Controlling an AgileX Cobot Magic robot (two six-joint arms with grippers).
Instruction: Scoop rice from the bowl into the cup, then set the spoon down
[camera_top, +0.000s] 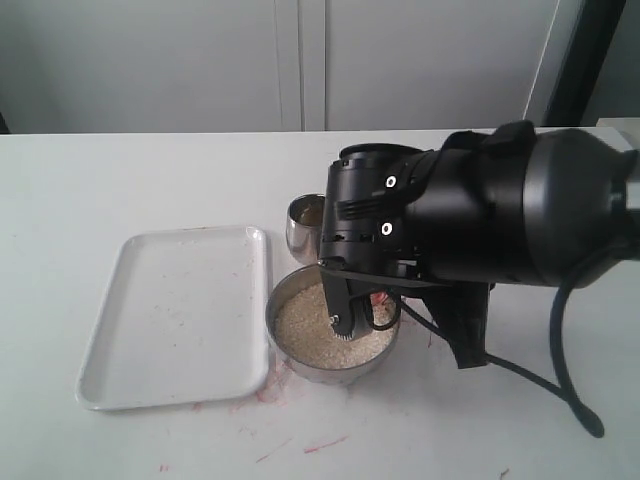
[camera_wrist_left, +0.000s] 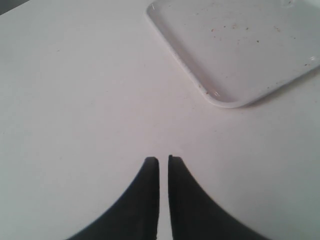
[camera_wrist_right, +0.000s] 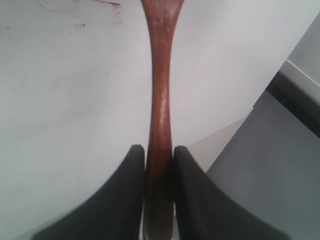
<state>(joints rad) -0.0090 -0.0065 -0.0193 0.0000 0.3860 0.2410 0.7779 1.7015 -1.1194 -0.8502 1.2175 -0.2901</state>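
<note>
The steel bowl (camera_top: 274, 312) stands at the table's middle with pale rice (camera_top: 305, 335) filling it. Just behind it is the small steel cup (camera_top: 303, 226). My right gripper (camera_top: 358, 318) hangs to the right of the bowl, fingers slanting down over bare table. In the right wrist view that gripper (camera_wrist_right: 159, 147) is shut on the reddish-brown spoon (camera_wrist_right: 161, 75) by its handle; the head runs out of frame. The exterior view hides the spoon almost entirely behind the arm. My left gripper (camera_wrist_left: 163, 160) is slightly open and empty, above bare table, and does not appear in the exterior view.
A shallow white tray (camera_top: 180, 310) lies left of the bowl; its corner (camera_wrist_left: 240, 50) shows ahead of the left gripper. Red smears mark the table (camera_top: 325, 442) near the front. The right arm's cable (camera_top: 560, 385) trails over the table at the right.
</note>
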